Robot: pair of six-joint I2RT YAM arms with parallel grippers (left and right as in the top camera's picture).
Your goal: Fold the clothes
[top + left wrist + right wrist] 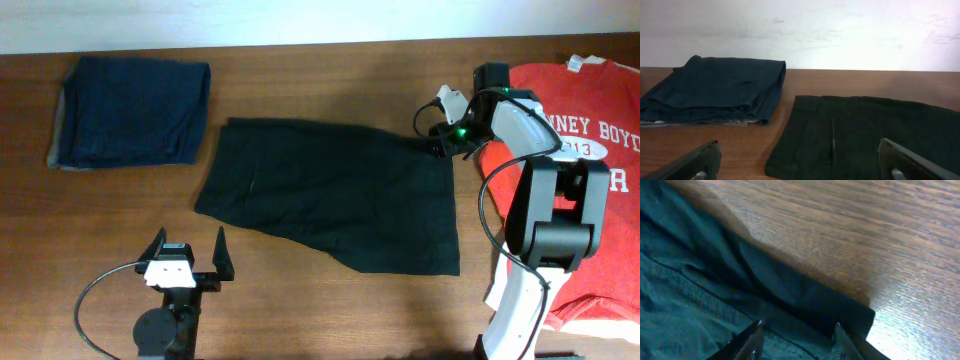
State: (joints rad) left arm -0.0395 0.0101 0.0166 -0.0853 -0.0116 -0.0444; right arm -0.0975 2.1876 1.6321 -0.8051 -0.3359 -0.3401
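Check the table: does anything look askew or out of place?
The black garment lies skewed: its lower edge runs diagonally, and its corner at the right end effector is rumpled. The folded navy garment sits neatly. The red T-shirt lies unfolded beneath the right arm.

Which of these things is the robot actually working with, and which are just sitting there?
In the job: dark garment, spread flat, right hand at its corner.
Just sitting: blue garment, already folded; red T-shirt, unfolded; left hand, open.
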